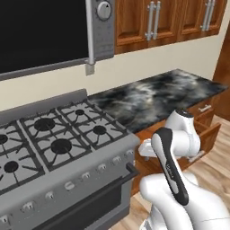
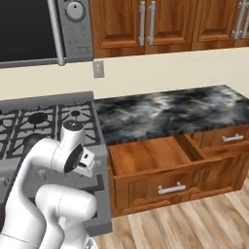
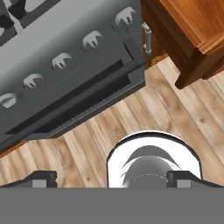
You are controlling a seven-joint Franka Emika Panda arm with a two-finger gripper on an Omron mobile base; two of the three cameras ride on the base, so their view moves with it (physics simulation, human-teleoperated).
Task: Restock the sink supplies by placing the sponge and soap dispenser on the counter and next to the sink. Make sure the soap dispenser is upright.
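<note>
The counter (image 1: 152, 96) (image 2: 165, 114) is a black marbled slab to the right of the gas stove, over brown cabinets. The sponge, the soap dispenser and the sink are out of view. In the hand view my gripper (image 3: 113, 179) points down at the wooden floor in front of the stove, above counter height. Its dark fingertips (image 3: 41, 178) stand far apart with nothing between them, so it is open. The arm is folded in front of the stove's right corner in both base views.
A wooden drawer (image 2: 151, 158) (image 1: 211, 130) (image 3: 192, 30) stands pulled out under the counter, just right of my hand. The stove (image 1: 58, 139) with its knobs and oven handle (image 3: 83, 103) is at the left. A microwave (image 1: 45, 31) and wall cabinets (image 2: 146, 24) hang above.
</note>
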